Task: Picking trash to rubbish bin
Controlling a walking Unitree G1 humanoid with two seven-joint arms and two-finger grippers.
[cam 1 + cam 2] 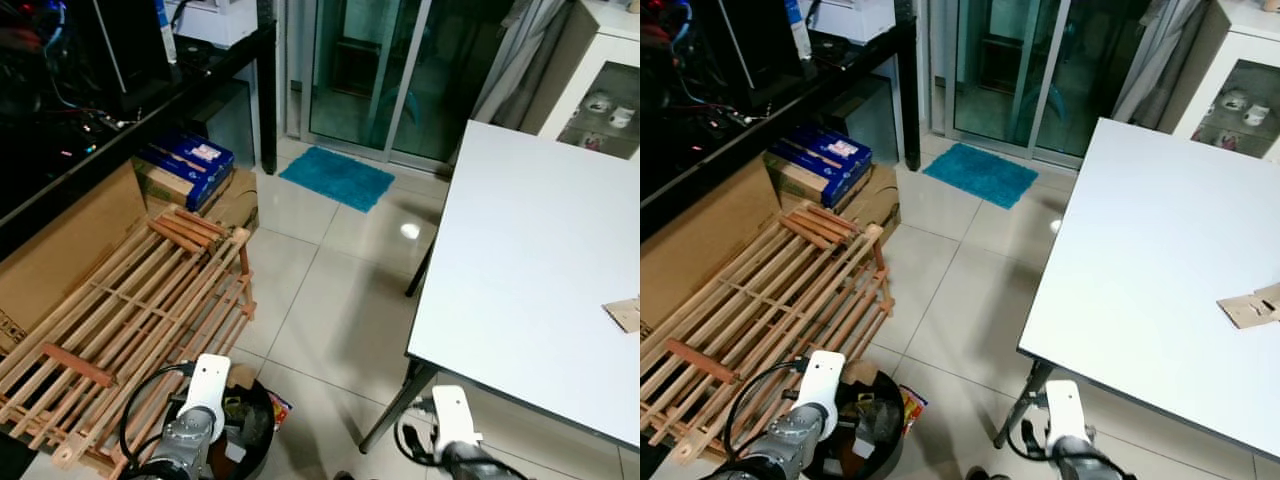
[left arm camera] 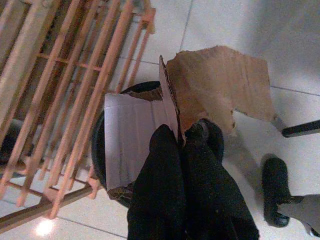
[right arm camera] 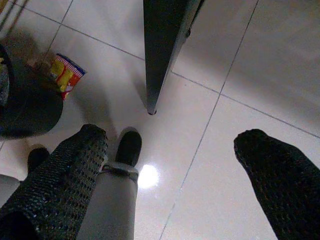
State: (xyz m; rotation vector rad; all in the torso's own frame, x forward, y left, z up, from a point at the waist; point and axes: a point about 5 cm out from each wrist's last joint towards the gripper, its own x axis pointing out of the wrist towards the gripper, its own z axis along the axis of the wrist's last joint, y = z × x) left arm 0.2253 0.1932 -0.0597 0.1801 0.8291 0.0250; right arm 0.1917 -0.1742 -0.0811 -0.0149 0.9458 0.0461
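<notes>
Left wrist view: left gripper (image 2: 181,137) low centre of frame, its two black fingers (image 2: 160,165) pressed together on the edge of a torn cardboard piece (image 2: 220,85), pinching it. The cardboard hangs directly over the black rubbish bin (image 2: 100,145), one pale flap already across the bin's mouth, the brown ragged part fanning out toward the upper right over the tile. Held this way, probably so that letting go drops it inside; the overhanging brown part may catch on the rim. In the left eye view the bin (image 1: 262,425) sits at bottom centre-left, tight against the slatted wooden rack (image 1: 140,300) standing on the floor. A snack wrapper (image 3: 66,75), red and yellow, lies on the tile just beside the bin, not yet collected. Right wrist view: right gripper (image 3: 170,180) with fingers spread wide, nothing between them, hanging near the floor beside the dark table leg (image 3: 162,55); on the move. Floor is glossy pale tile (image 1: 330,310), reflecting a lamp. White table (image 1: 540,260) fills the right of frame, another cardboard scrap (image 1: 625,313) at its far right edge, likely the next pick. Blue mat (image 1: 337,177) before the glass sliding door at upper centre; black shelving and a cardboard box (image 1: 70,250) along the left.
</notes>
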